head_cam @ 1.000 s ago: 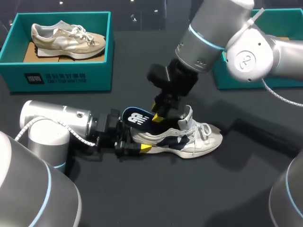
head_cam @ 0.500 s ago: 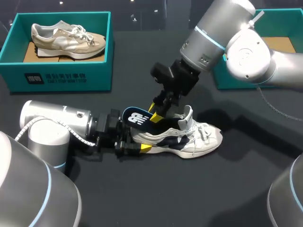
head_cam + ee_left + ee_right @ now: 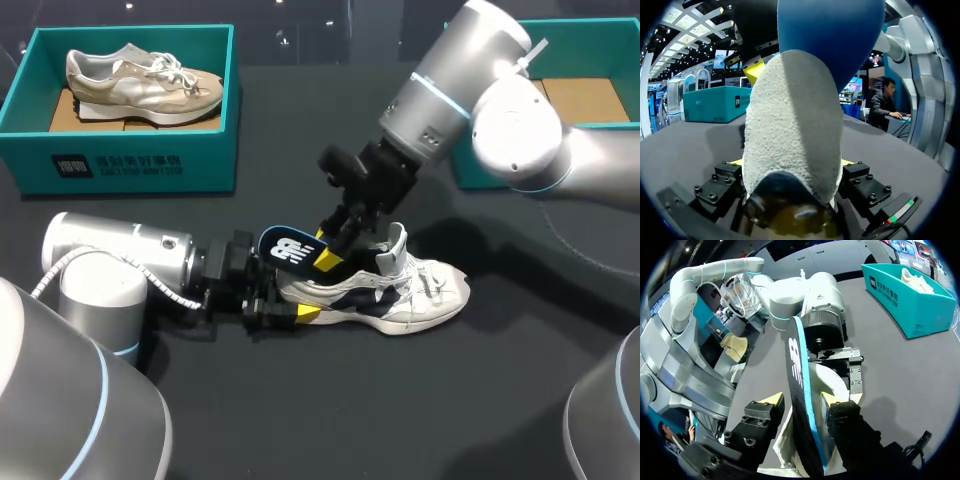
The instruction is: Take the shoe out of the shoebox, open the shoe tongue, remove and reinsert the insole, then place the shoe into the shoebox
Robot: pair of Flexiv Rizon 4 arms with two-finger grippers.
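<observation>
The white and navy sneaker [image 3: 400, 290] sits upright on the dark tabletop [image 3: 350, 400], well apart from the teal shoebox [image 3: 600, 45] behind it, and the left pincer [image 3: 791, 162] is clamped on its heel from both sides. Down from above comes the right pincer [image 3: 803, 399], fingers half open and closing around the dark blue insole [image 3: 799, 390], which sticks up out of the heel opening, tilted back over the left pincer.

Two shoes [image 3: 400, 290], two shoeboxes [image 3: 130, 160], one insole [image 3: 290, 248].
</observation>
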